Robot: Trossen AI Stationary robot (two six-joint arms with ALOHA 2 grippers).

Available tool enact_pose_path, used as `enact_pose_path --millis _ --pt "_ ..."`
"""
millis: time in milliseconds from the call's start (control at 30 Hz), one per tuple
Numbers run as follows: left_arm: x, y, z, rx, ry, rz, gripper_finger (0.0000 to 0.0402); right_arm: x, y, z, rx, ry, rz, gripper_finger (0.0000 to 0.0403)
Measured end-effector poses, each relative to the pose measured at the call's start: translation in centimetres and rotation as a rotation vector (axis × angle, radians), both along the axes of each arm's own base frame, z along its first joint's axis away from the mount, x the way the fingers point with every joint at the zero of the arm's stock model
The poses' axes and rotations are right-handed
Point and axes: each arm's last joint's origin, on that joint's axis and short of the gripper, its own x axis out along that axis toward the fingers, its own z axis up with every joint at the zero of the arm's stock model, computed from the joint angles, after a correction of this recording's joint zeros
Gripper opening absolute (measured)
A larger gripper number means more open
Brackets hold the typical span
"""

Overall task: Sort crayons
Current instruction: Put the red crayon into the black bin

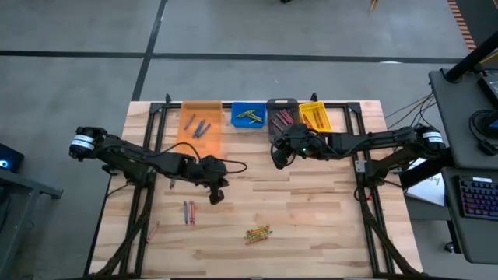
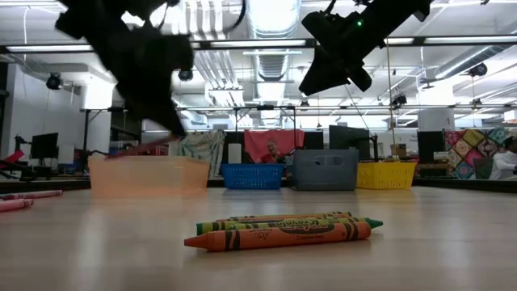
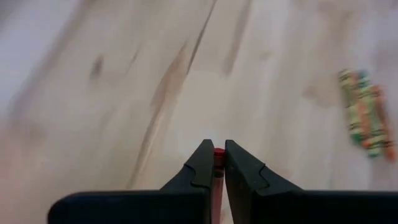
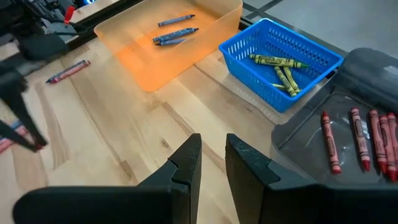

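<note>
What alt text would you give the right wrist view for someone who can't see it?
The right hand, fingers slightly apart and holding nothing, hovers over the wooden table. Ahead sit a translucent orange plastic bin with blue wax crayons, a blue mesh basket with green crayons, and a grey bin with red crayons.

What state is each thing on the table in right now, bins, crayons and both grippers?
Left gripper: shut on a red crayon, above the table.
Right gripper: nearly shut, empty, near the grey bin.
Orange bin: holds blue crayons.
Blue bin: holds green-yellow crayons.
Grey bin: holds red crayons.
Yellow bin: holds orange crayons.
Loose crayon pile: lying unsorted on the table.
</note>
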Motion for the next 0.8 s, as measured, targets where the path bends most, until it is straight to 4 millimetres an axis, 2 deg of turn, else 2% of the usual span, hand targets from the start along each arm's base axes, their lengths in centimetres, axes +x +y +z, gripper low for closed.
enact_pose_path --millis 233,367,467,633,800 --pt "2.9 1.8 6.1 0.193 -0.190 -0.133 0.0000 0.0 0.0 0.0 -0.047 0.031 0.036 0.0059" --pt "3.9 4.5 9.5 0.325 -0.291 -0.131 0.0000 -0.1 0.0 -0.1 -0.102 0.069 0.078 0.0058" --pt "4.3 7.4 11.3 0.390 -0.383 -0.113 0.0000 -0.1 -0.2 -0.1 -0.147 0.094 0.104 0.0059" --pt "4.2 12.8 12.7 0.370 -0.590 -0.143 0.0000 -0.4 -1.3 0.2 -0.249 0.145 0.141 0.0059" --pt "5.5 17.3 11.3 0.262 -0.749 -0.198 0.0000 -0.4 -2.8 0.4 -0.339 0.176 0.163 0.0059"
